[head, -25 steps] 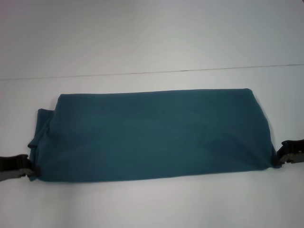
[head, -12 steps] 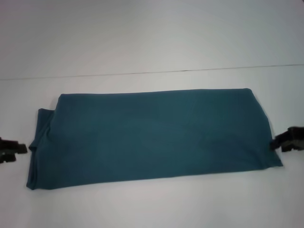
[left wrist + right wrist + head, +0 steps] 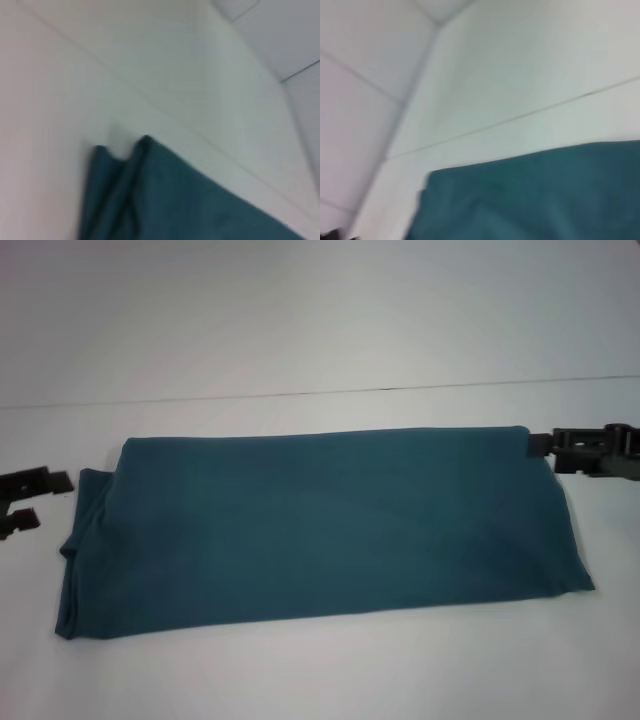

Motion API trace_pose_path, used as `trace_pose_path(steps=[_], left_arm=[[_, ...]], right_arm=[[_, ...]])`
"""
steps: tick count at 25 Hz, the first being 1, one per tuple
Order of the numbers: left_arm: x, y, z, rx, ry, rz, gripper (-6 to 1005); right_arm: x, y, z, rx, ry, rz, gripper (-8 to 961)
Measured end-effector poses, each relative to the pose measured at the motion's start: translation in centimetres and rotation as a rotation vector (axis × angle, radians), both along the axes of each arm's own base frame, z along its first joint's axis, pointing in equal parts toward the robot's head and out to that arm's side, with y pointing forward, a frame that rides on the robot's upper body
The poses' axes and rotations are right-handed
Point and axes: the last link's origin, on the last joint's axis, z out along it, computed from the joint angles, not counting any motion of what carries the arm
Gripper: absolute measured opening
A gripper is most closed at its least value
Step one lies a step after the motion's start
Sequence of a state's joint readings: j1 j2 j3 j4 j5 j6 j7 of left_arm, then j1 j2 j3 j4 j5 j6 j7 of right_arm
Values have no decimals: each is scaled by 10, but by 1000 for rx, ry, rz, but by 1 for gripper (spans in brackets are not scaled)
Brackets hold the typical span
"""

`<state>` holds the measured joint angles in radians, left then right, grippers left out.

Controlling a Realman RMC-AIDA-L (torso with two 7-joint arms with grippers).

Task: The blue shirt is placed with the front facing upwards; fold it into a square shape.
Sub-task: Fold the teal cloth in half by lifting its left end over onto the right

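Observation:
The blue shirt [image 3: 320,525] lies flat on the white table as a long teal rectangle, plain side up, with no print or collar showing. Loose layers stick out at its left end. My left gripper [image 3: 52,500] hovers just off that left end, open, holding nothing. My right gripper [image 3: 545,447] is at the shirt's far right corner, open and well above it. The left wrist view shows the layered left end of the shirt [image 3: 150,200], and the right wrist view shows a flat corner of the shirt [image 3: 545,195].
The white table [image 3: 320,320] extends on all sides of the shirt. A thin seam line [image 3: 320,393] crosses it behind the shirt.
Both grippers left the shirt's near corners and moved toward the far side. The left one let go of the near left corner. The right one is now well above the far right corner.

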<state>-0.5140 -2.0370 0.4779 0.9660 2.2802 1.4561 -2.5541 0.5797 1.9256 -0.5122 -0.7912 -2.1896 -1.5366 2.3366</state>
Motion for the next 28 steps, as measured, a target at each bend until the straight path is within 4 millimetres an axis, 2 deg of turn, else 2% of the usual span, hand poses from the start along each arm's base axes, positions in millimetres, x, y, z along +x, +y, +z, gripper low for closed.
trace_pose_path(steps=[7,12,18,28], left_arm=[[5,3,-22,13,-139,-26,850],[-3,7,-46,65,-222,59,931],[-10,14,-69,90,-204,126,950],[-15,23,-71,143,-108,114,949]], right_arm=[[-10,-14,-28,-23,96,181,865],[-7,-24,-46,-15,101,243,946],[2,-33,-55,-3,85,243,946],[24,-43,-52,47,101,136,946]])
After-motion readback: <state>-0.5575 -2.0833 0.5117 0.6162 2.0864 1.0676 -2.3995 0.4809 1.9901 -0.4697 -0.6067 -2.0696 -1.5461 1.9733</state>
